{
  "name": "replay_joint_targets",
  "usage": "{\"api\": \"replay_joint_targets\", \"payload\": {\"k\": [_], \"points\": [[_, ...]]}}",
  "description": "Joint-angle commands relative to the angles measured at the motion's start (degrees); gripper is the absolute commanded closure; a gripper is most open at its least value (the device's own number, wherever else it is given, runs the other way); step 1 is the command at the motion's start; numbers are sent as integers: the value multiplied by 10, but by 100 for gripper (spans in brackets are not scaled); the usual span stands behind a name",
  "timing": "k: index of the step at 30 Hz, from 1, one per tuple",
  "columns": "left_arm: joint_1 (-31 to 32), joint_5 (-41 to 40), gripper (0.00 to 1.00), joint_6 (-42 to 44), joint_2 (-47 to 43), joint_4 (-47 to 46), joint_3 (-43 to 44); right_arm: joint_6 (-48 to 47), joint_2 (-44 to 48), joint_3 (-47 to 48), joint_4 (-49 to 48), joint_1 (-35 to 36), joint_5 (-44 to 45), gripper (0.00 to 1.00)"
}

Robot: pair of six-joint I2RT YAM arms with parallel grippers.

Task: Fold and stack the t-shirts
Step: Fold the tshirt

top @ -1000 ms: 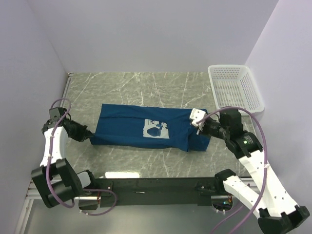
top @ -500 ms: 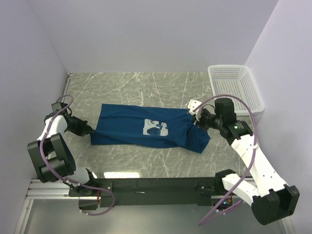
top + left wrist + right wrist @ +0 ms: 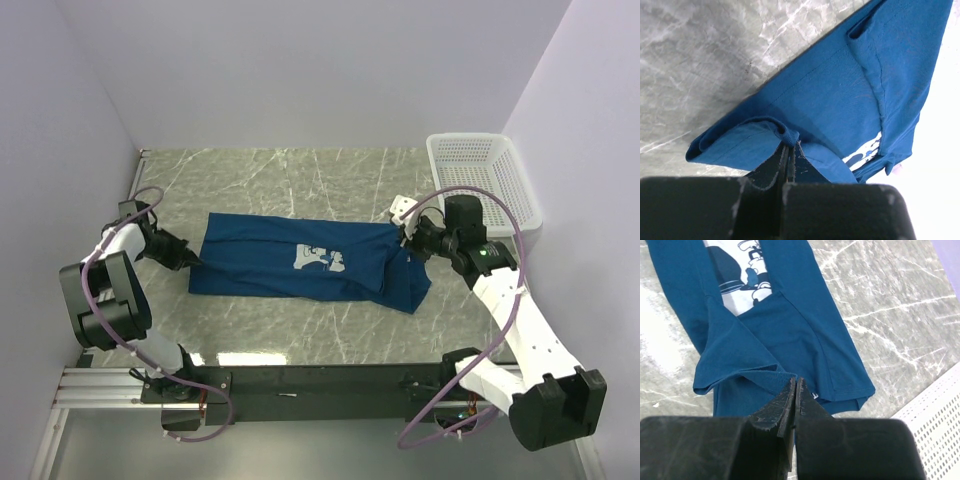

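The dark blue t-shirt (image 3: 270, 265) lies stretched across the marble table, folded lengthwise into a long band, with its white-and-blue print (image 3: 320, 260) facing up. My left gripper (image 3: 192, 258) is shut on the shirt's left end. In the left wrist view a bunched fold of the t-shirt (image 3: 840, 85) sits pinched at the left gripper (image 3: 789, 146). My right gripper (image 3: 405, 243) is shut on the right end. In the right wrist view the right gripper (image 3: 796, 382) pinches a ribbed edge of the t-shirt (image 3: 780, 325). The right end droops into a loose flap.
A white mesh basket (image 3: 485, 185) stands at the back right corner, and its rim (image 3: 935, 430) shows close to the right gripper. White walls close in the table on the left, back and right. The arm bases and a black rail run along the near edge.
Both grippers have moved toward the back of the table with the shirt's ends in them. The shirt's back edge has stayed in place. The left arm has reached further over the table.
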State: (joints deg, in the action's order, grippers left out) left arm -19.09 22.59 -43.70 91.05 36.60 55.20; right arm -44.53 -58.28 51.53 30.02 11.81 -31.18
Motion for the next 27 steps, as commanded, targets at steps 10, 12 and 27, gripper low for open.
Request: {"api": "replay_joint_targets", "payload": {"k": [10, 12, 27], "points": [[9, -7, 100, 25, 37, -6, 45, 8, -27, 46, -29, -29, -20, 100], [12, -10, 100, 24, 42, -5, 48, 7, -32, 48, -28, -30, -23, 100], [22, -9, 99, 31, 69, -3, 71, 6, -58, 60, -28, -34, -27, 100]]}}
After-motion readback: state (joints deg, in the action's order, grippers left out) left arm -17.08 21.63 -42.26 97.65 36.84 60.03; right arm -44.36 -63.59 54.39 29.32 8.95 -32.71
